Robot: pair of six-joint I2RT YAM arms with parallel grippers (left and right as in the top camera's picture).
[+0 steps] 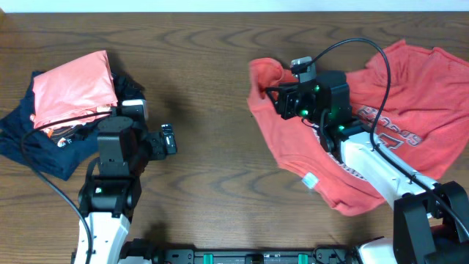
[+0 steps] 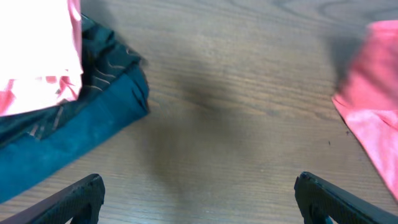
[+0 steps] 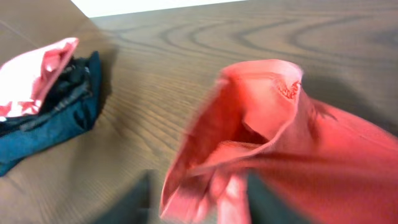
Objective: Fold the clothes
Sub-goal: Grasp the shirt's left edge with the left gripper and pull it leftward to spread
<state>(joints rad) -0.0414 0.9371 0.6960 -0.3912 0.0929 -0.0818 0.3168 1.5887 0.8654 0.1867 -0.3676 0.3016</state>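
Note:
The orange-red T-shirt (image 1: 418,81) lies crumpled on the right side of the table, its dark print facing up and a small white tag (image 1: 311,180) near its front hem. My right gripper (image 1: 282,103) is at the shirt's left edge, opening around a bunched fold of the T-shirt (image 3: 280,124) that rises between its blurred fingers (image 3: 202,199). My left gripper (image 1: 170,139) is open and empty over bare wood (image 2: 199,199). The shirt's edge shows at the right of the left wrist view (image 2: 373,112).
A salmon-pink folded garment (image 1: 73,88) lies on a dark navy garment (image 1: 37,139) at the left. Both also show in the left wrist view, pink (image 2: 31,50) on navy (image 2: 62,130), and in the right wrist view (image 3: 56,118). Bare wooden table (image 1: 212,88) lies between the piles.

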